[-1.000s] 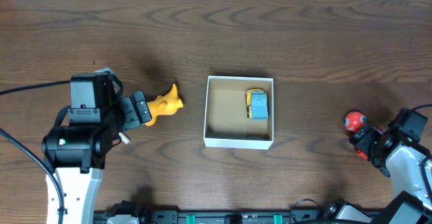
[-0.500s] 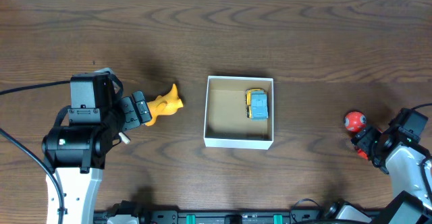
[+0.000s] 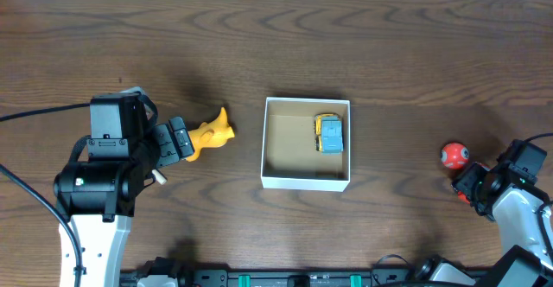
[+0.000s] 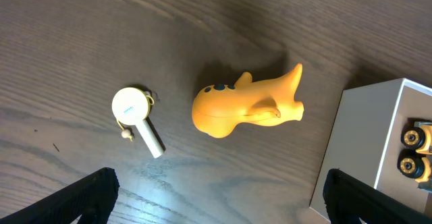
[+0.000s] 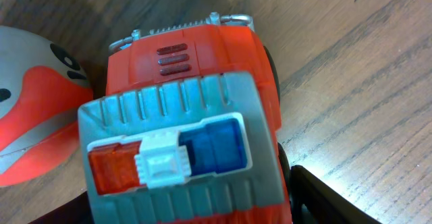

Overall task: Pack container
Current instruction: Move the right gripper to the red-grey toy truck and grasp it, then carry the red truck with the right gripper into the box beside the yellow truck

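Observation:
The container (image 3: 306, 182) is a white-walled square box with a tan inside at the table's middle; its corner shows in the left wrist view (image 4: 358, 143). A blue and yellow toy car (image 3: 329, 134) lies inside it at the right. A yellow animal toy (image 3: 210, 135) lies left of the box, also in the left wrist view (image 4: 246, 104). My left gripper (image 3: 181, 138) is open and empty just left of it (image 4: 223, 193). My right gripper (image 3: 467, 186) is at the far right, shut on a red toy truck (image 5: 196, 69) with a grey roof.
A red and grey ball (image 3: 455, 156) lies just above-left of the right gripper, touching the truck's side in the right wrist view (image 5: 34, 116). A small white round object with a short handle (image 4: 135, 113) lies on the table left of the yellow toy.
My right gripper has closed on the red toy truck without moving from its place. The left arm and the yellow toy have not moved.

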Robot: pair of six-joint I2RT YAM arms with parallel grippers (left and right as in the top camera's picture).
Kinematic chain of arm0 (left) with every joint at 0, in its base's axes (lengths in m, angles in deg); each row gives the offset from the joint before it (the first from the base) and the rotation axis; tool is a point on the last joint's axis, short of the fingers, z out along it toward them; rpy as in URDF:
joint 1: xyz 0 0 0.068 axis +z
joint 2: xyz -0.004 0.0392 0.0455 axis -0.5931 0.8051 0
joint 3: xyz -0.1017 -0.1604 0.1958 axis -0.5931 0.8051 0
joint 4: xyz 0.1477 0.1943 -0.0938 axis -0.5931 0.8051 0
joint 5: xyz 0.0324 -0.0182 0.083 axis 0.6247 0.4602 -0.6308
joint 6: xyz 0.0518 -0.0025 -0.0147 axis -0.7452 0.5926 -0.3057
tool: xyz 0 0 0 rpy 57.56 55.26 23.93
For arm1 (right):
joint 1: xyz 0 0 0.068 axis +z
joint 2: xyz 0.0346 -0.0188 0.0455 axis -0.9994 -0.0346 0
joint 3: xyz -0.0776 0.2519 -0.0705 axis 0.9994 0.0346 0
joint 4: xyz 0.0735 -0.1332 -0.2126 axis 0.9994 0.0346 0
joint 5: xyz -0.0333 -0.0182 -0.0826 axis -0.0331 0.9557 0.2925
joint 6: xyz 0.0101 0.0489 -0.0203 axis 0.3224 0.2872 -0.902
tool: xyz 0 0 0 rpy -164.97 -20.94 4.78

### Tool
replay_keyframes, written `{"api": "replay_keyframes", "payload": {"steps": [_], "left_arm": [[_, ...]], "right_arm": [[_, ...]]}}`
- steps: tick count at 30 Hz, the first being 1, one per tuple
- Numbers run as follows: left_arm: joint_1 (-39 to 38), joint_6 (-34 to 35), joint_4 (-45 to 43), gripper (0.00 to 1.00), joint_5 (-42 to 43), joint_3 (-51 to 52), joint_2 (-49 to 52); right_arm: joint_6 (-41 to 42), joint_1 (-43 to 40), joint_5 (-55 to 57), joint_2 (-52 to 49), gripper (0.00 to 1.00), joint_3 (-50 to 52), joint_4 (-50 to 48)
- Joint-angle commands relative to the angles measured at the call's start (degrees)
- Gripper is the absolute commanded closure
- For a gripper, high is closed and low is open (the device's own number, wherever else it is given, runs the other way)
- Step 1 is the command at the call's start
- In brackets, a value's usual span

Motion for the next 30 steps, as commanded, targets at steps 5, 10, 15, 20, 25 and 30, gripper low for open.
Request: {"api": "replay_keyframes", "payload": {"steps": [5,10,15,20,25,30], "left_arm": [[0.13,0.28,0.13,0.02,-0.26,-1.05,-0.07],[0.13,0.28,0.11,0.02,-0.26,-1.05,-0.07],[0.13,0.28,-0.31,0.02,-0.26,-1.05,-0.07],[0.13,0.28,-0.74,0.02,-0.26,-1.05,-0.07],[0.13,0.31,-0.72,0.02,-0.26,-1.05,-0.07],[0.13,0.31,-0.70,0.02,-0.24,-1.05,-0.07]], "right_arm": [[0.52,-0.31,-2.14,0.85,0.56,0.52,0.24],[0.76,0.70,-3.37,5.92,0.73,-2.49,4.90],[1.57,4.50,-3.45,14.38,0.82,-7.06,8.76],[1.86,13.25,-5.16,21.64,0.99,-13.33,11.50],[2.71,26.56,-5.90,23.08,0.99,-19.54,11.39],[4.15,41.31,-2.16,19.65,0.99,-23.50,10.03]]}}
